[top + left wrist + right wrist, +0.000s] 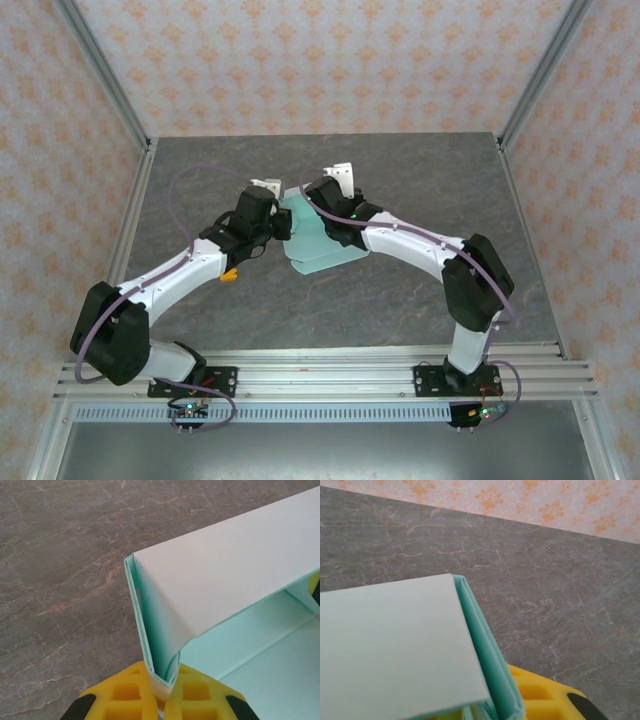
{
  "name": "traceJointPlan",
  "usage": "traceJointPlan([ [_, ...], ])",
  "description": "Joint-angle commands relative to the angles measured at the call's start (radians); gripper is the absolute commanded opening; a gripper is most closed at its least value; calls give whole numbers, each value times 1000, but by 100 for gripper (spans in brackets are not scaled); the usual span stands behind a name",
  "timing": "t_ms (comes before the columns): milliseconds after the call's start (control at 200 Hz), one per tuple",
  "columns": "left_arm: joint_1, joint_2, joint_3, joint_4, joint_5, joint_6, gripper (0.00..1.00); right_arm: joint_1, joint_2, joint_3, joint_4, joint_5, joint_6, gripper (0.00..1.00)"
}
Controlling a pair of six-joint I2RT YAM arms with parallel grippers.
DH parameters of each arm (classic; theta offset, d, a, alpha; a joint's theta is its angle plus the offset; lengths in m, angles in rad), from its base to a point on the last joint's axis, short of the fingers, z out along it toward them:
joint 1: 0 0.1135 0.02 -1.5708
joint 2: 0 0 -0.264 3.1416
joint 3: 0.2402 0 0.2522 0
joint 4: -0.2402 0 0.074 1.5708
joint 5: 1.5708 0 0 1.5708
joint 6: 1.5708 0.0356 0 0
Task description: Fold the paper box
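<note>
My left fingers [125, 692] are pinched together on one upright wall of the paper box [318, 245], and my right fingers [542, 695] are opening to let go of the opposite wall, at the middle of the bench [420, 180]. I judge I'm forming the sides. The next move calls for squaring the walls without creasing them.

The paper box [225, 570] was thin card, matt and smooth. The table [60, 555] looked like grey veined stone, with a dull finish. The fingers [125, 695] of the left gripper [161, 692] were yellow plastic, slightly shiny. The rail [330, 372] at the table's near edge was bare metal.
</note>
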Motion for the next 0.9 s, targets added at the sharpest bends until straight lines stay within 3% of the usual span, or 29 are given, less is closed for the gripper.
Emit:
traceJointPlan([
  [0, 8, -13, 21, -65, -69, -6, 0, -30, 27, 23, -102, 223, 29, 21],
  [215, 9, -5, 26, -79, -102, -23, 0, -29, 33, 25, -140, 234, 74, 26],
  [380, 9, 1, 29, -86, -112, -27, 0, -32, -30, -43, -22, -6, 19, 39],
  [510, 9, 4, 33, -90, -116, -26, 0, -35, -69, -79, 23, -171, -15, 43],
  [716, 8, 7, 37, -96, -113, -24, 0, -60, -109, -124, 27, -328, -1, 42],
  [896, 9, 9, 41, -98, -112, -25, 0, -75, -137, -137, 9, -469, 12, 51],
])
